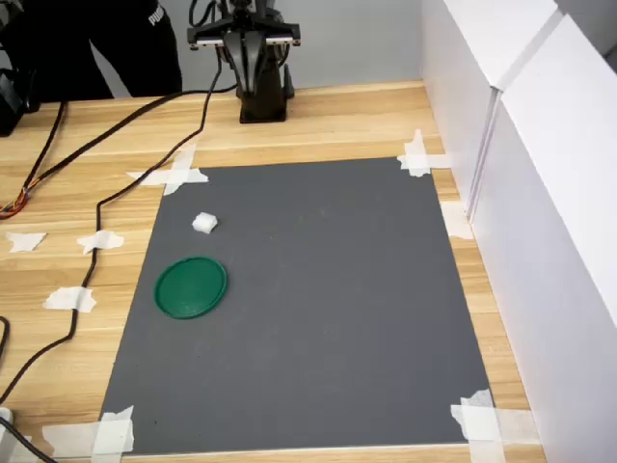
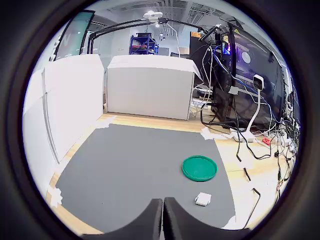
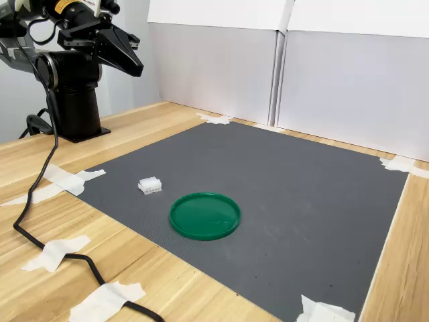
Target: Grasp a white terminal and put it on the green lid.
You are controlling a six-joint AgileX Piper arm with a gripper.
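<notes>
While raised well apart from the white terminal point(image 3: 149, 185), gripper point(image 3: 137, 69) empty, jaws pressed together.

A wooden table point(image 1: 337, 121) is seen, with a dark grey mat point(image 1: 318, 309) taped onto it at the corners. On the mat, left of the centre in the first exterior view, the green lid point(image 1: 191, 286) and the white terminal point(image 1: 203, 223) are placed, near each other but apart. A black cable point(image 1: 106, 198) and tape pieces point(image 1: 69, 299) lie on the wood at the left.
</notes>
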